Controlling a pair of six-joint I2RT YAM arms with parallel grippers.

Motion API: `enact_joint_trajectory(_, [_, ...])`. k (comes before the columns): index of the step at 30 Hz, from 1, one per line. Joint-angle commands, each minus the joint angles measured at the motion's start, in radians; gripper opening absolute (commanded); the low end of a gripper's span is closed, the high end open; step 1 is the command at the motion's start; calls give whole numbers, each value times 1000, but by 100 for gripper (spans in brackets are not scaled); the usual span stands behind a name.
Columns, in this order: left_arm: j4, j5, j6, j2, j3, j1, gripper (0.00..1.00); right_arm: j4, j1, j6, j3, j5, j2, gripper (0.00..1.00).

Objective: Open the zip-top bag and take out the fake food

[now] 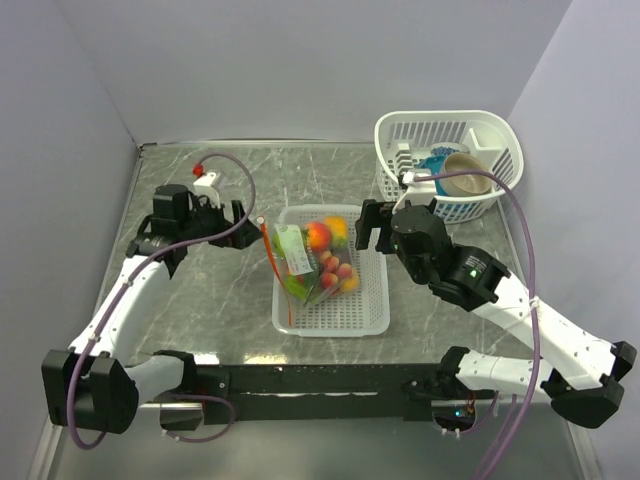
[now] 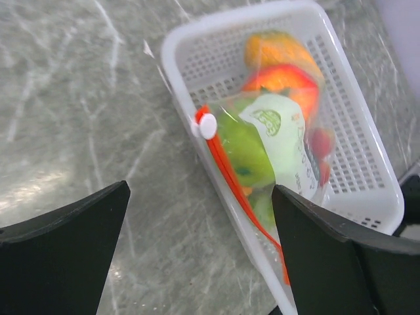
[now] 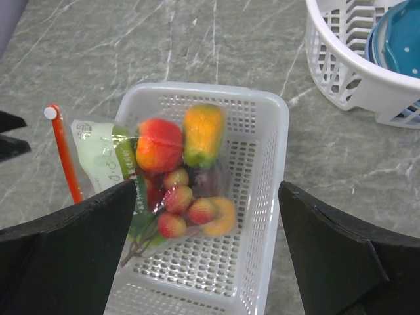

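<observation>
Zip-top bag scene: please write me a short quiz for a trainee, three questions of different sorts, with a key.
1. Short answer: does the left gripper or the right gripper hold anything?
2. Multiple choice: the orange-red zip strip of the zip-top bag lies on the side toward A) the left gripper, B) the right gripper, C) neither.
3. True or false: the bag, with the fake food inside, lies in the white tray.
Key: 1. No, both are open and empty. 2. A. 3. True.
</observation>
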Motion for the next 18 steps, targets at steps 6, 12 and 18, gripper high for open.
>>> enact_joint_trajectory(6, [82, 122, -6, 68, -38, -75, 94, 22, 3, 29, -30, 38, -28, 97])
enact_joint_trajectory(12, [102, 132, 12, 146, 1, -89, 64, 17, 3, 42, -36, 41, -29, 97])
enact_joint_trajectory(18, [150, 151, -9, 217, 36, -92, 30, 8, 3, 47, -39, 38, -34, 96])
